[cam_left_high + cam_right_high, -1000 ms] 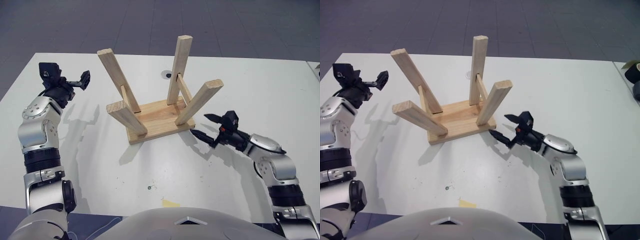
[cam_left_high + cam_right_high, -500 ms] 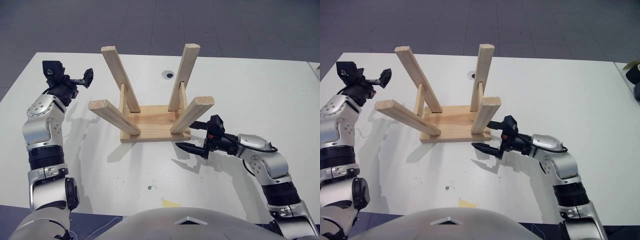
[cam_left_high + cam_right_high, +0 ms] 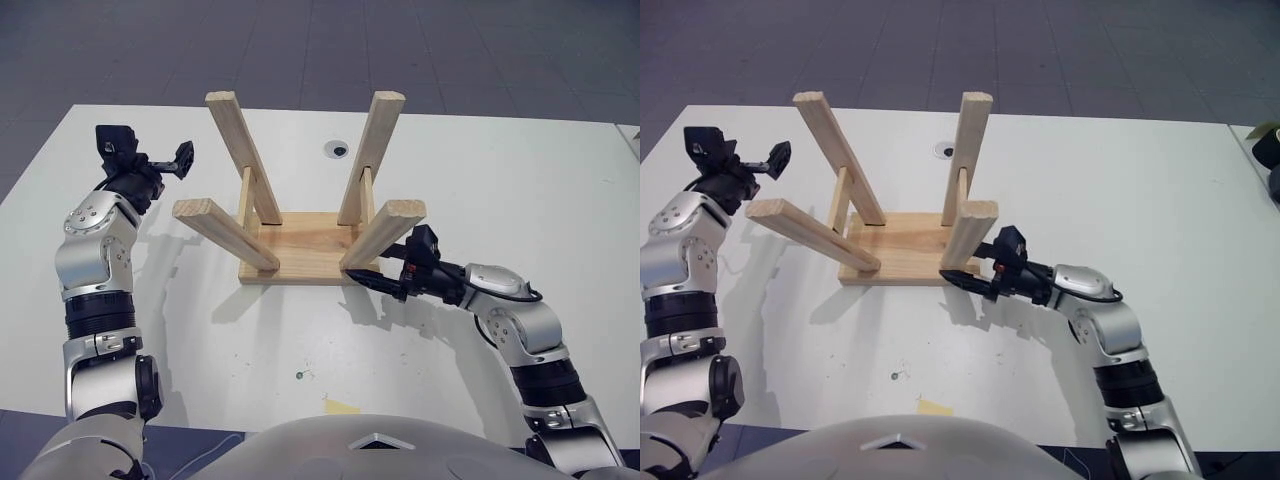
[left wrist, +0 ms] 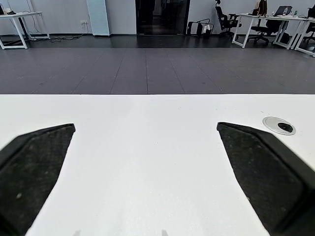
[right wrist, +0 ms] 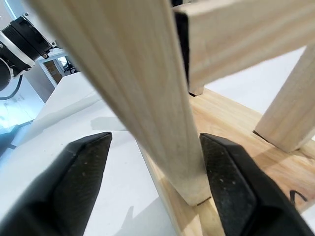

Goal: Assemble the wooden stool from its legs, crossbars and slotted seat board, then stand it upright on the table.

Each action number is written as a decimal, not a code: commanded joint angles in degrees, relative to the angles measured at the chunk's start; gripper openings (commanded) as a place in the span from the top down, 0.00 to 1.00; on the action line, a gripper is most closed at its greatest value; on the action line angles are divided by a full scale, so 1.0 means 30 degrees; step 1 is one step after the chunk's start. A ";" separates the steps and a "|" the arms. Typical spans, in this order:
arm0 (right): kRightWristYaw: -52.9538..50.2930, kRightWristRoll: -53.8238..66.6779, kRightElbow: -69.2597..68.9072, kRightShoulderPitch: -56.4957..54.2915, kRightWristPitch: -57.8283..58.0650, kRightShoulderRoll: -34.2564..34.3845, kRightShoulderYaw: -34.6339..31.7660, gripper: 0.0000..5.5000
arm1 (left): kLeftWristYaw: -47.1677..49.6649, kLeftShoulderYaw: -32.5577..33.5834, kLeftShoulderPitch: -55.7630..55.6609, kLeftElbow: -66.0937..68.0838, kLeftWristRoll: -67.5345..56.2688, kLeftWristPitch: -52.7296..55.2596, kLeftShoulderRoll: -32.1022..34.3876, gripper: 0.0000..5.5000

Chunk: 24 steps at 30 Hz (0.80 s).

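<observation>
Upturned stool [image 3: 300,256], right tool [image 3: 379,267] straddling leg [image 3: 386,232] (unclamped)

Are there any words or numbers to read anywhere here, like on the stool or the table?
No text can be read in these pictures.
Wooden stool: plain wood, only a small black mark on the seat board.
White table: no print on it.
Yellow scrap near the table's front edge: too small to tell if anything is written on it.

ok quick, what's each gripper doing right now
Left gripper: open, holding nothing.
Right gripper: open around a stool leg, not clamped on it.
</observation>
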 commanded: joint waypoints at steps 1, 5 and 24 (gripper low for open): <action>-0.0100 -0.0162 0.0182 -0.0010 0.0002 0.0127 0.0105 0.52 | 0.0045 -0.0042 -0.0112 0.0170 0.0211 -0.0051 -0.0041 0.02; -0.0237 0.0014 -0.0017 0.0094 0.0223 0.0355 0.0116 0.63 | -0.0199 -0.0228 0.0014 -0.0069 0.0170 0.0018 -0.0160 0.02; 0.0134 0.0057 0.0838 0.2062 0.0166 -0.1495 -0.2066 0.72 | -1.8329 -0.2153 0.4440 0.2426 -0.0646 -0.5647 0.6176 0.02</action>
